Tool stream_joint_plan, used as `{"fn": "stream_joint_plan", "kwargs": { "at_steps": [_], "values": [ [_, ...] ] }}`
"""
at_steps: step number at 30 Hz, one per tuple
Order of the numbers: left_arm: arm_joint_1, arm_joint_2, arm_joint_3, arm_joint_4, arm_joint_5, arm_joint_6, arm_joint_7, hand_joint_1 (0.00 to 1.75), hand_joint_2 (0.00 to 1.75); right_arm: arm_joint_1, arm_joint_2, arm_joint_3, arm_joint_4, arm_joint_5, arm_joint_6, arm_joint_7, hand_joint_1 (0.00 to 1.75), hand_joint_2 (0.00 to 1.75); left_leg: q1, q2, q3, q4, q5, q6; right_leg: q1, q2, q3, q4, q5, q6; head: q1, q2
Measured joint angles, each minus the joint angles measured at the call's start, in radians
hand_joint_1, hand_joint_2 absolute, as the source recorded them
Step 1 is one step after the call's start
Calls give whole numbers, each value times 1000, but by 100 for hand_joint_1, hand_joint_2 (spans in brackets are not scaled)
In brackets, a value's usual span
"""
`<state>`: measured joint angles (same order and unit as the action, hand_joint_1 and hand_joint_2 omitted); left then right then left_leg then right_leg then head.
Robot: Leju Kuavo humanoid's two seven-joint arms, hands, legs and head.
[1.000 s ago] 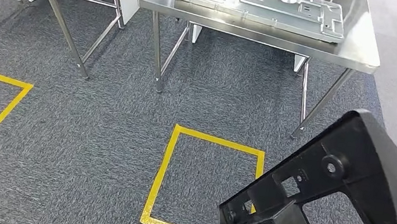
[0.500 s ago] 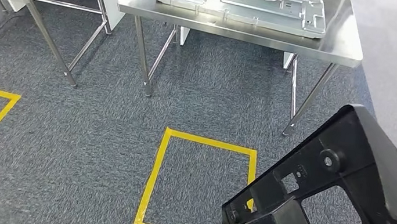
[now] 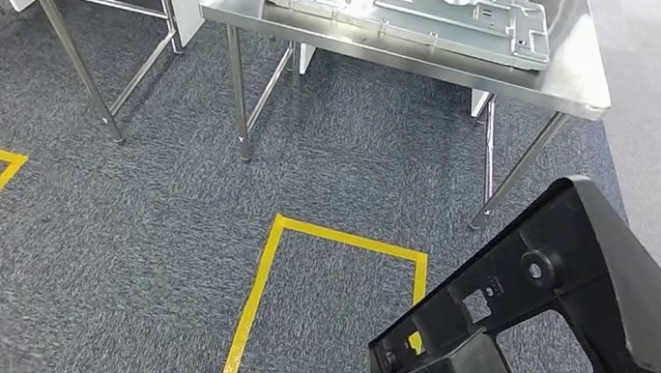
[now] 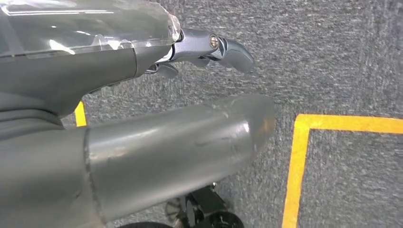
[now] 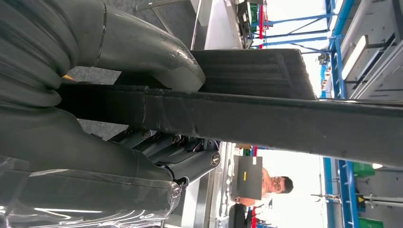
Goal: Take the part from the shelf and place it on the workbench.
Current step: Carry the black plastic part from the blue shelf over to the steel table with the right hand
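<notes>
A robot stands on grey carpet, carrying a large black moulded plastic part with cut-out openings (image 3: 567, 347) low at its right side. In the right wrist view, the right hand (image 5: 142, 137) grips the part's edge, thick thumb on one face and dark fingers on the other. The left hand (image 4: 190, 95) hangs over the carpet holding nothing, fingers loosely apart.

Ahead stands a stainless steel workbench on thin legs (image 3: 576, 80). A flat silver stamped metal plate (image 3: 411, 5) lies on it, leaving bare strips along the near edge and right side. A yellow taped square outline (image 3: 332, 319) marks the floor between robot and bench.

The part appears already taken from the shelf; this looks like the carry. Next, the robot likely needs to step closer, raise the part above the benchtop, and find room beside or upon the plate.
</notes>
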<state>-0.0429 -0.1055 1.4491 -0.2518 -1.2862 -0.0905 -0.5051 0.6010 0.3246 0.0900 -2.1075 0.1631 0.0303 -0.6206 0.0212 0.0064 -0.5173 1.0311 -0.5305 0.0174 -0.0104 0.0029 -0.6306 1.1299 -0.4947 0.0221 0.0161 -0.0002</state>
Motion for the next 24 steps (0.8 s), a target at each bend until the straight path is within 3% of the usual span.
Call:
{"fn": "stream_joint_plan", "kwargs": {
  "at_steps": [2, 5, 7, 8, 10, 11, 12, 13, 15, 16, 17, 21, 23, 24],
  "values": [
    [-1, 0, 0, 0, 0, 0, 0, 0, 0, -1, 0, 0, 1, 2, -1, 0, 175, 175, -2, 0, 4, -1, -7, -10, 6, -2, 36, -79, 19, -10, 0, 0],
    [-3, 0, 0, -1, 0, 0, 0, 0, 0, 0, 0, 0, 1, 4, -3, 1, 175, 175, -2, 3, 14, -11, -14, -27, 8, 1, 45, -99, 12, -23, -2, 0],
    [-5, 0, 0, -2, -1, 0, 0, 0, 0, 0, 0, 0, 2, 6, -7, 2, 175, 175, -2, 2, 7, 26, -40, -34, 2, 2, 60, -115, 12, -35, -4, 0],
    [-6, 0, 0, -2, -2, 0, 0, 0, 0, -1, 0, 0, 2, 8, -10, 3, 175, 175, -1, 1, -13, 74, -64, -35, 1, 0, 68, -120, 11, -40, -7, 0],
    [-4, 1, 0, -2, -2, -1, 0, 0, 0, -2, 0, 0, 4, 14, -18, 8, 175, 175, -1, 1, -87, 208, -113, -38, 4, -1, 77, -122, 4, -49, -9, 0],
    [-2, 2, 0, -2, -3, -1, 0, 0, 0, -2, 0, 0, 6, 18, -25, 13, 175, 175, -1, 1, -118, 254, -119, -39, 6, 0, 81, -121, 0, -51, -10, 0],
    [0, 3, 0, -2, -3, -1, 0, 0, 0, -2, 0, 0, 7, 23, -35, 20, 175, 175, -1, 1, -135, 267, -104, -39, 7, 2, 87, -121, -5, -52, -10, 0],
    [1, 3, 0, -2, -4, -1, 0, 0, 0, -2, -1, 0, 8, 28, -50, 30, 175, 175, -1, 1, -132, 239, -71, -38, 8, 4, 95, -120, -10, -51, -11, 0],
    [2, 4, 0, -2, -5, -1, 0, 0, 0, 0, -3, 2, 8, 38, -87, 52, 175, 175, -1, -1, -88, 114, 11, -32, 9, 5, 112, -117, -25, -46, -11, 0],
    [1, 5, 0, -3, -6, -1, 0, 0, 0, 1, -4, 3, 8, 42, -104, 61, 175, 175, -3, -2, -67, 61, 33, -28, 10, 6, 116, -113, -31, -41, -11, 0],
    [1, 6, 0, -3, -8, -1, 0, 0, 0, 1, -6, 4, 8, 46, -121, 71, 175, 175, -6, -2, -54, 28, 42, -24, 11, 7, 118, -111, -36, -36, -10, 0],
    [0, 13, 0, -3, -16, 0, 2, 0, 0, -14, -23, 16, 8, 80, -246, 137, 175, 175, -5, -2, -45, 6, 40, -7, 12, 7, 118, -107, -47, -17, -9, 0],
    [-5, 18, 0, -3, -18, 0, 3, 0, 0, -38, -34, 20, 8, 125, -338, 173, 175, 175, 1, -1, -39, -4, 42, 4, 10, 4, 85, -37, -86, -7, -7, 0],
    [-9, 21, -1, -3, -19, 0, 2, 0, 0, -52, -38, 21, 8, 155, -387, 189, 175, 175, 1, 0, -38, -5, 41, 8, 7, 3, 51, 26, -114, -2, -6, 0]
  ]
}}
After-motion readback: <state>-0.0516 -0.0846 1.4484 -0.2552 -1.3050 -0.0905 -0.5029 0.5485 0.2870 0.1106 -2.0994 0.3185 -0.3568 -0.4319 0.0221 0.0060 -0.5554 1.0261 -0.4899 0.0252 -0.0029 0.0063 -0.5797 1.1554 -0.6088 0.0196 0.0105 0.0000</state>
